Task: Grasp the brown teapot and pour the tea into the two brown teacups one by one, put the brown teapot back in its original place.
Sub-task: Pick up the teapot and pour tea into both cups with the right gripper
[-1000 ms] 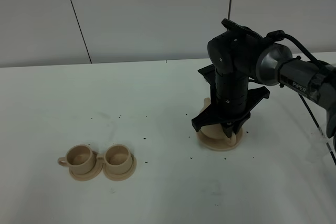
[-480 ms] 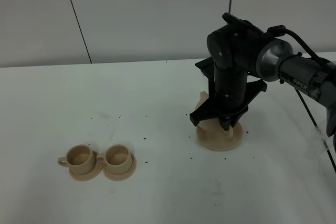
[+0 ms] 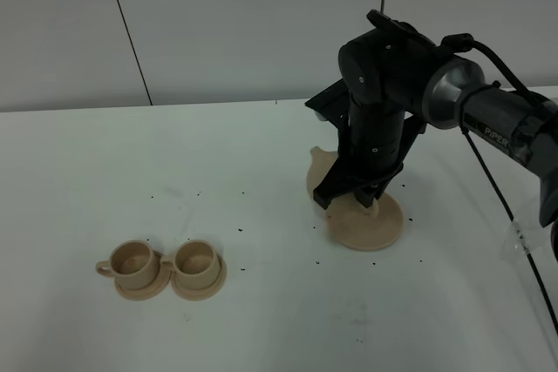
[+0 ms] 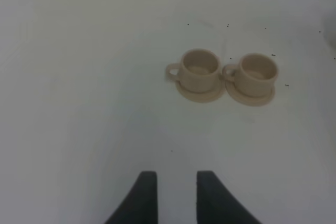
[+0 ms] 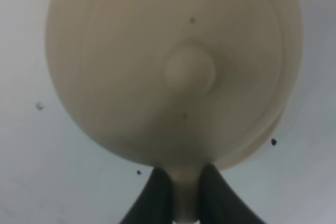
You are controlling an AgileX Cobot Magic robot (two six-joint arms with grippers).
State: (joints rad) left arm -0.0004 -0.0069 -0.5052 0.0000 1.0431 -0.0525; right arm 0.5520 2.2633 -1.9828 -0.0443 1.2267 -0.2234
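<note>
Teacups point(image 3: 196, 259) sit side by side at the bench's point(image 3: 261, 320) 8 o'clock, each on a small saucer point(image 3: 139, 289), the saucers touching. The left jaws, short of the cups, stand slightly parted and empty. Toward 3 o'clock lies the wide saucer point(image 3: 375, 228), its top bare. The teapot point(image 5: 131, 61) hangs over that saucer's 10 o'clock edge, spout toward 10 o'clock. The right jaws are pinched shut on its handle point(image 5: 182, 192).

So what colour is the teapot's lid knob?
The lid knob is plain tan-beige, like the teapot; clearest in the right wrist view.
</note>
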